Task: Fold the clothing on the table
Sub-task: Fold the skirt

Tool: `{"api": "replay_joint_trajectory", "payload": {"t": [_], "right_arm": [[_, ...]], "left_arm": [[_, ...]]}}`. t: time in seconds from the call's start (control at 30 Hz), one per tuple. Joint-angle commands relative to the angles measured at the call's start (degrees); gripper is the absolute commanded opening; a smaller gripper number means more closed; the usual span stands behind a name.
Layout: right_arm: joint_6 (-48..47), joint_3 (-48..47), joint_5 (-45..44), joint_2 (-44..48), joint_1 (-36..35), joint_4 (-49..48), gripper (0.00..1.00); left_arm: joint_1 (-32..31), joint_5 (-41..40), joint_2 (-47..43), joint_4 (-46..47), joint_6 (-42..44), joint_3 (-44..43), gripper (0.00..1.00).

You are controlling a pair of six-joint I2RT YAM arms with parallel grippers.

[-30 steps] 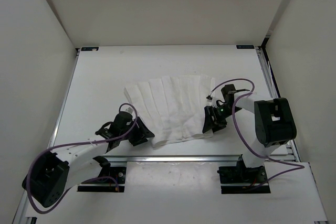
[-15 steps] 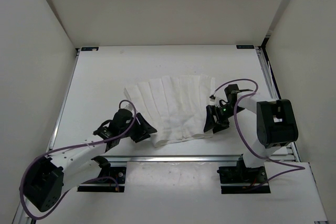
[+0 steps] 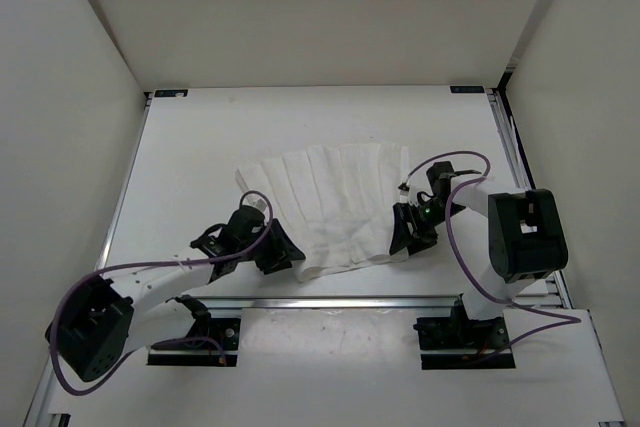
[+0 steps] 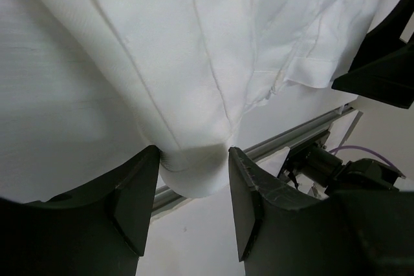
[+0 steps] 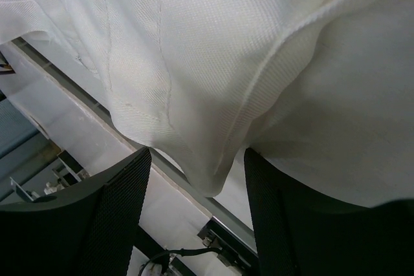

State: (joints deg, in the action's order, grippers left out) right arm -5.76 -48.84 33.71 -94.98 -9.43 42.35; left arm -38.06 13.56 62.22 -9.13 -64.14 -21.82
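Note:
The white clothing (image 3: pixel 335 202) lies spread on the table (image 3: pixel 200 147), with parallel creases running front to back. My left gripper (image 3: pixel 284 252) is at its near left corner. In the left wrist view a rounded fold of the clothing (image 4: pixel 194 43) sits between the open fingers of the left gripper (image 4: pixel 193 159) and touches both, unpinched. My right gripper (image 3: pixel 401 239) is at the near right corner. In the right wrist view a hanging corner of the clothing (image 5: pixel 194 43) dips into the right gripper (image 5: pixel 197 159), with gaps to both fingers.
A silver rail (image 3: pixel 350 300) runs along the table's near edge, just on the near side of both grippers, and shows as the rail (image 4: pixel 291 137) in the left wrist view too. White walls close in the left, right and far sides. The arm bases (image 3: pixel 460 332) stand below the rail.
My left arm has slid to the right, bringing its gripper onto the cloth's near left corner. The right gripper has shifted only slightly, and the cloth lies as before.

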Motion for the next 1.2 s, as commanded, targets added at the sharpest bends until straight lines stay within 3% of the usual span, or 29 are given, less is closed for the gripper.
{"api": "replay_joint_trajectory", "payload": {"t": [0.0,0.23,0.33,0.4,0.43,0.5,0.7,0.87,1.0,1.17], "right_arm": [[-1.62,0.94,-2.16,0.85,0.2,1.16,0.65],[-1.62,0.59,-2.86,0.67,0.47,1.77,0.53],[-1.45,0.85,-3.39,1.02,0.82,1.95,0.43],[-1.71,0.94,-3.92,1.02,1.17,2.47,0.26],[-1.8,0.68,-4.09,1.2,1.43,2.48,0.21],[-2.15,-0.02,-4.45,1.64,2.39,3.0,0.0],[-8.91,-1.17,-3.48,10.41,6.7,7.49,0.0],[-13.22,-1.61,-2.7,21.83,3.82,10.29,0.0],[-12.79,-2.84,-2.07,24.4,-2.25,10.83,0.0],[-14.98,-6.78,2.66,22.22,1.78,11.87,0.0]], "left_arm": [[-1.13,0.5,0.62,-0.71,1.47,-2.96,0.57],[-2.54,0.86,2.21,-0.72,2.44,-4.01,0.51],[-3.16,1.64,2.29,-0.28,1.83,-3.75,0.45],[-2.72,2.78,2.3,0.95,1.65,-2.62,0.29],[-3.07,3.22,2.03,1.91,1.56,-2.0,0.06],[-2.28,3.23,1.34,1.83,1.3,-1.99,0.0],[-0.17,5.07,-6.3,-3.6,1.03,-3.4,0.0],[2.82,9.62,-12.11,-13.62,3.14,-6.65,0.0],[5.53,12.8,-15.89,-13.73,1.03,-5.6,0.0],[9.75,17.01,-15.38,-12.59,0.42,-5.51,0.0]]}}
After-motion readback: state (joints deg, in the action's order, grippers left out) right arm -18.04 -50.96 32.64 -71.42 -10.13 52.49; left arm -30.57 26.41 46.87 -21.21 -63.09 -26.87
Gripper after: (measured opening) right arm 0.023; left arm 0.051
